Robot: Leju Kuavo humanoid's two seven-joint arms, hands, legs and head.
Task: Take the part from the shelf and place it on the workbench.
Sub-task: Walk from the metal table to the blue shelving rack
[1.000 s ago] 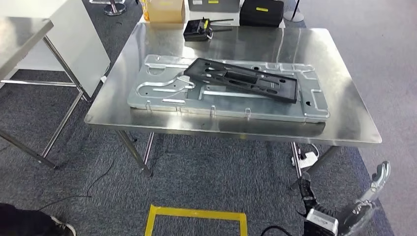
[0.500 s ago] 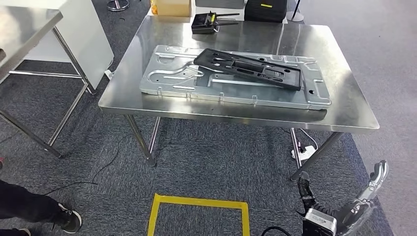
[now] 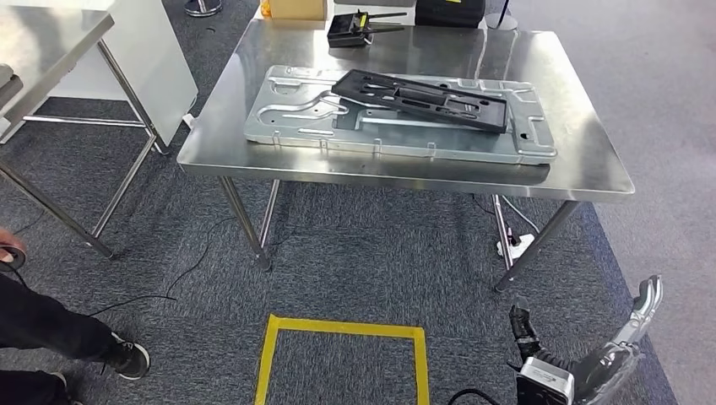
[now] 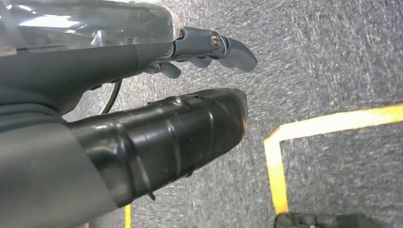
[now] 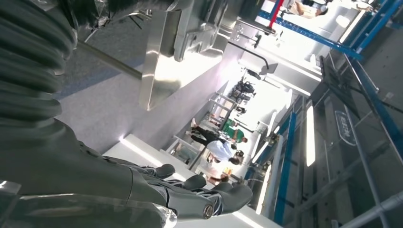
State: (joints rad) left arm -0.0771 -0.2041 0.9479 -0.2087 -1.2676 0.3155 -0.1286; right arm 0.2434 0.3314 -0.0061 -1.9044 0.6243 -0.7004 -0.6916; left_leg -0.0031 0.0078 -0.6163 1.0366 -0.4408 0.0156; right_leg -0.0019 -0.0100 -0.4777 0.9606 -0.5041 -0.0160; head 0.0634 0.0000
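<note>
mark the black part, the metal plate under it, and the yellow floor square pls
black part (image 3: 422, 97), head view, middle of its frame.
metal plate (image 3: 291, 126), head view, bare left portion.
yellow floor square (image 3: 342, 327), head view, its far tape edge.

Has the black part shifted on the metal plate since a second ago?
No. The black part lies across the metal plate in the same place and at the same angle; the whole head view has shifted, so the camera moved.

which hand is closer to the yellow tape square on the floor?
Left, as far as the views show. The left hand hangs just above the yellow tape square on the grey carpet. The right hand hangs off to the square's right side.
</note>
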